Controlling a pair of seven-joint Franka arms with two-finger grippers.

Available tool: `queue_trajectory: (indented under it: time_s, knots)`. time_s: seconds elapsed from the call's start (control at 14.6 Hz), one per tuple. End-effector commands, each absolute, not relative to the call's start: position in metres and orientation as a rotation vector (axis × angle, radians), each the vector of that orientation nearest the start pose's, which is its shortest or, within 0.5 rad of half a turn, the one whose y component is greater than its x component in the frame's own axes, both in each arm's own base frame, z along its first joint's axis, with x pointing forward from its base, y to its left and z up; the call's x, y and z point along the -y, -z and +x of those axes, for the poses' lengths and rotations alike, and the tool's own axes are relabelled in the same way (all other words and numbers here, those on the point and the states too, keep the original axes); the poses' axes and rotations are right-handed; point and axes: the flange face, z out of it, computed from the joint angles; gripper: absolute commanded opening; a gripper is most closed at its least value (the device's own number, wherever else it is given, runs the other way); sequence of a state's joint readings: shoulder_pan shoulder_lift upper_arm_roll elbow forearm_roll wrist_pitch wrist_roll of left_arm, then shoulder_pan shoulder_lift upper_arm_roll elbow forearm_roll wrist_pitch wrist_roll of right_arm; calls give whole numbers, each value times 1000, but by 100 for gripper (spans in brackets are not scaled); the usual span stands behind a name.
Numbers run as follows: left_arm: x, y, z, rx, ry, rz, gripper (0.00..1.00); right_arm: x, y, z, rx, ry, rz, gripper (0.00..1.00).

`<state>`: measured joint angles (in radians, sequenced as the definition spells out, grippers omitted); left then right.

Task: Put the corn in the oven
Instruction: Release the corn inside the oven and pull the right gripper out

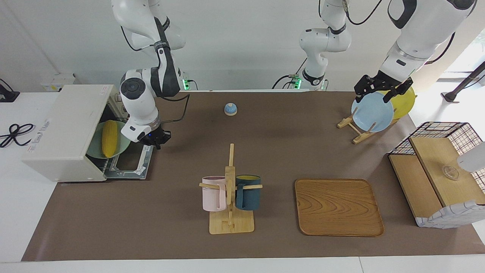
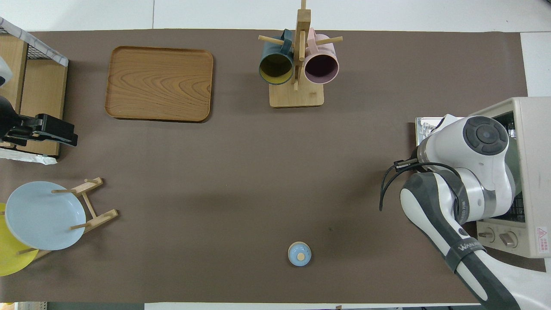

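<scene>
The off-white oven stands at the right arm's end of the table, its glass door dropped open onto the mat. The yellow corn lies on a pale green plate in the oven's mouth, on the rack. My right gripper is shut and holds nothing. It hangs low over the door's edge, clear of the plate. In the overhead view the right arm covers the corn, and the oven's top, knobs and part of its open door show. My left gripper waits open high by the shelf basket's edge.
A small blue bell sits mid-table near the robots. A wooden mug rack holds a pink and a dark blue mug. Beside it lies a wooden tray. A blue plate and a yellow plate stand in a rack. A wire shelf basket is at the left arm's end.
</scene>
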<state>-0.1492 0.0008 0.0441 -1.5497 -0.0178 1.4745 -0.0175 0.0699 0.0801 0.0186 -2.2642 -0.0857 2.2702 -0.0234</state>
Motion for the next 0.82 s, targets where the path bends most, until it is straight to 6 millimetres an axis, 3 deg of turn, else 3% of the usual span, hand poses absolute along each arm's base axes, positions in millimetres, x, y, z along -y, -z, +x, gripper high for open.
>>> queue_trajectory:
  time_s: [0.0,0.55,0.75]
  knots:
    - [56,-628,533,-140,-131,-3138,100,-38,-304,513,217,-124,-3184,0]
    - [56,-628,533,-140,-131,-3138,100,-12,-303,516,268,-158,-3245,0]
    - [56,-627,533,-140,-133,-3138,100,-8,-318,527,316,-175,-3267,0]
